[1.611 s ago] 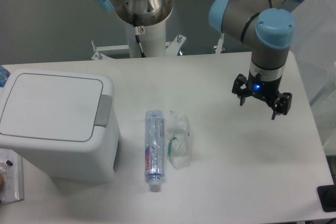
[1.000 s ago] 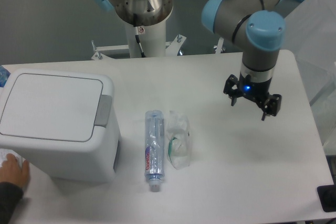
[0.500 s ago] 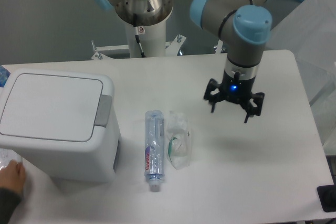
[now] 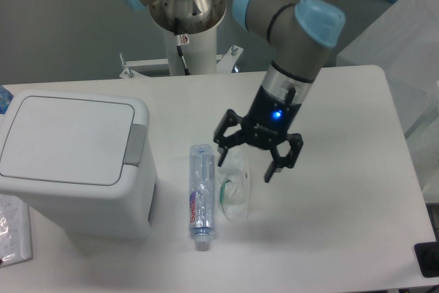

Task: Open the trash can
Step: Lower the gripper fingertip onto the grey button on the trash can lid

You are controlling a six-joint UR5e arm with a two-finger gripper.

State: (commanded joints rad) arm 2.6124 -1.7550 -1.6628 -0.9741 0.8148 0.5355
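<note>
The trash can (image 4: 72, 162) is a large white boxy bin at the left of the table, its flat white lid (image 4: 65, 138) down and a grey push-button tab (image 4: 134, 145) on its right edge. My gripper (image 4: 245, 162) hangs open over the middle of the table, well to the right of the bin, high up, near a crumpled clear bag in the view. Nothing is between its black fingers (image 4: 271, 168).
A clear plastic bottle (image 4: 201, 195) lies on the table right of the bin. Beside it is a crumpled clear plastic bag (image 4: 234, 186), partly hidden by the gripper. A clear packet (image 4: 14, 232) lies at the front left corner. The arm's white base post (image 4: 192, 49) stands behind the table.
The arm has swung left and higher, from the right side of the table to near the crumpled bag in the view. A hand seen at the front left corner is gone.
</note>
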